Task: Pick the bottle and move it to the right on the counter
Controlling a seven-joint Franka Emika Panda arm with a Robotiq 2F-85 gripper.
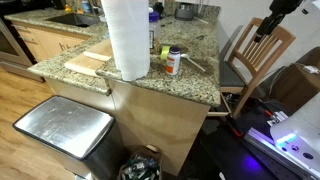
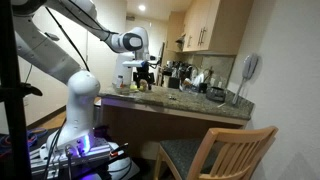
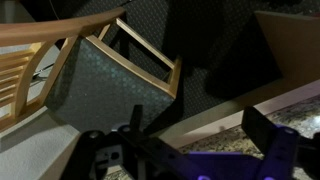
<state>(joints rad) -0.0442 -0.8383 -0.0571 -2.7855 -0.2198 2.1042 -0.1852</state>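
- While hanging over the wooden chair [image 3: 110,80], off the counter [image 1: 192,86] edge, the gripper [image 3: 190,158] has its jaws spread wide, totally empty.
- Bottle [image 1: 173,62] stands upright by the counter's front corner, paper towel roll [image 1: 127,38] close behind.

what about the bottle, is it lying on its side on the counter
No, the bottle stands upright on the counter, cap up, beside the paper towel roll.

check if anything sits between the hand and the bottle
Yes, a spoon does. In an exterior view the hand hangs over the wooden chair beside the counter, and a white spoon lies on the granite between it and the bottle.
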